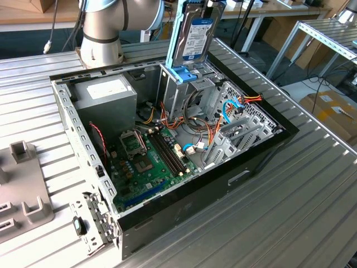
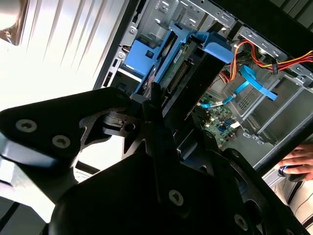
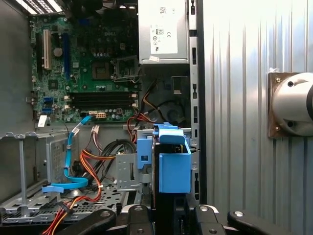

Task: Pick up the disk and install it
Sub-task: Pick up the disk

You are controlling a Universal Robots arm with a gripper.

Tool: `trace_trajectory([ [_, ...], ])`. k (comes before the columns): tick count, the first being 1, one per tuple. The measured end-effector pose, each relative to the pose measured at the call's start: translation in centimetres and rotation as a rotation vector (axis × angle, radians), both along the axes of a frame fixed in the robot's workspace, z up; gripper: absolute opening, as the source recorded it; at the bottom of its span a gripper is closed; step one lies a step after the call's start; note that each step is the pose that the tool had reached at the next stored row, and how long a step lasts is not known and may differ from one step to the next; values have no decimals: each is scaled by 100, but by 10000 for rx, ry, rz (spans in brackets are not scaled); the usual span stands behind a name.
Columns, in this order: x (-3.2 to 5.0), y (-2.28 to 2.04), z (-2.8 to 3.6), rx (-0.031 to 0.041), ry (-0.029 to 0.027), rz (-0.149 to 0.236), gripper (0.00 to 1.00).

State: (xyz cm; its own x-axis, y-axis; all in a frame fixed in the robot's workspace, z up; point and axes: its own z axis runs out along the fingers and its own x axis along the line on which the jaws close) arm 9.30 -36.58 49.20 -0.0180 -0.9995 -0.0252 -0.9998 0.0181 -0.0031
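One disk [image 1: 192,34] is hanging on end in your gripper [image 3: 166,218], which is pinching it by its upper end. Its lower end is sitting right at the blue bracket [image 1: 184,73] topping the tall metal cage [image 1: 177,97] by the far wall of the computer case [image 1: 262,148]; whether they are touching, you cannot tell. You are, as I judge it, lining up the drop into the cage. The disk is leaning slightly in the exterior view, so be squaring its blue rails to the opening before descending. Be lowering gently and easing off if it is binding. Orange and blue cables [image 1: 234,105] are lying near the cage; be watching that none is getting trapped.
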Motion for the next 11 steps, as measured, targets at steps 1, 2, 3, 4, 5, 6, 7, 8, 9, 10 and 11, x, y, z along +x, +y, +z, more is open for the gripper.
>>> trace_trajectory([
  [1, 1, -4, 0, 1, 0, 0, 35],
  [2, 2, -10, 0, 1, 0, 0, 35],
  [3, 4, -16, 0, 0, 0, 0, 35],
  [4, 6, -21, 0, 0, 0, 0, 35],
  [5, 8, -29, 0, 0, 0, 0, 35],
  [6, 9, -32, 0, 0, 0, 0, 35],
  [7, 10, -35, 0, 0, 0, 0, 35],
  [8, 12, -40, 0, 0, 0, 0, 35],
  [9, 13, -44, 0, 0, -1, 0, 35],
  [10, 15, -47, 0, -1, 0, 0, 35],
  [11, 16, -50, 0, -1, 0, 0, 35],
])
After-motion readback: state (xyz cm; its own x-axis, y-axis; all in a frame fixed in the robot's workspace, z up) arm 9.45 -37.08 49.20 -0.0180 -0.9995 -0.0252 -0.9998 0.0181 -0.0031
